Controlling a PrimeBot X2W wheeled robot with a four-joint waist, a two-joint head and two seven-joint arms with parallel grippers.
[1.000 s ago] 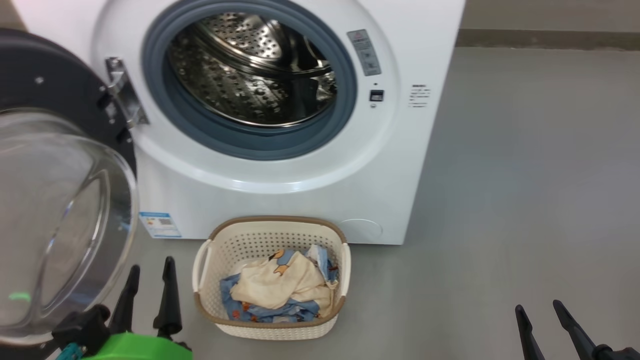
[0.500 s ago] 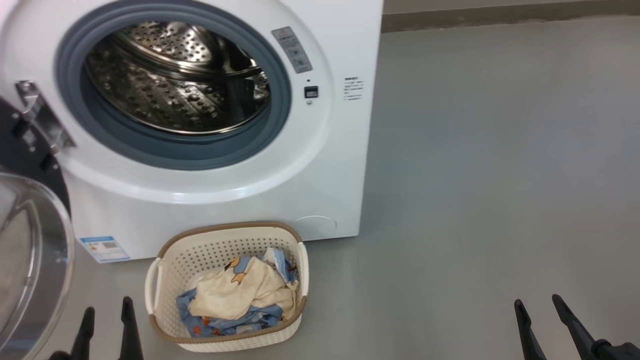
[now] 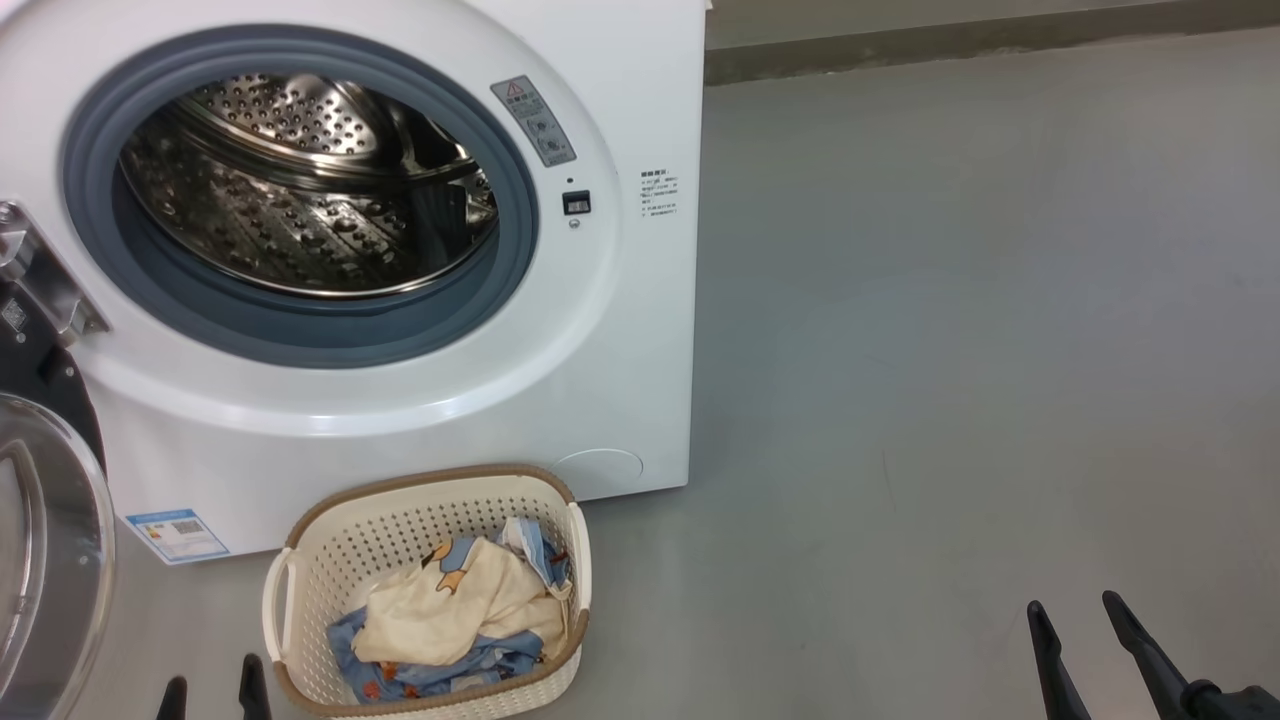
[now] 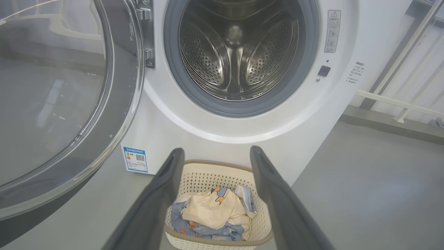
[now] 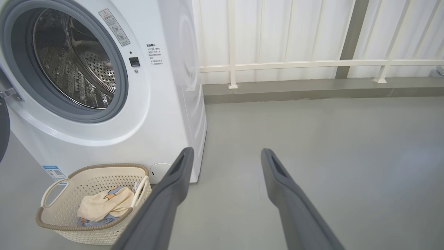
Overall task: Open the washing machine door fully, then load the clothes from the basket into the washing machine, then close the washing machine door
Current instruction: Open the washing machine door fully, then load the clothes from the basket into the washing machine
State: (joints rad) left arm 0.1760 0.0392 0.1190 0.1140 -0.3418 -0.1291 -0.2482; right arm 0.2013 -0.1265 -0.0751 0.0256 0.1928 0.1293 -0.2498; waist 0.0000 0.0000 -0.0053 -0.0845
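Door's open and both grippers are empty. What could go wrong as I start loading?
1. The open door hangs beside the left gripper; swinging that arm could knock it.
2. The clothes lie tangled in the small basket; a grab may lift just one piece or drag the basket.
3. Cloth left draped over the gasket could block closing.

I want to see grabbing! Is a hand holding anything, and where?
Nothing: the left hand and right hand are open, empty; clothes lie in the basket.
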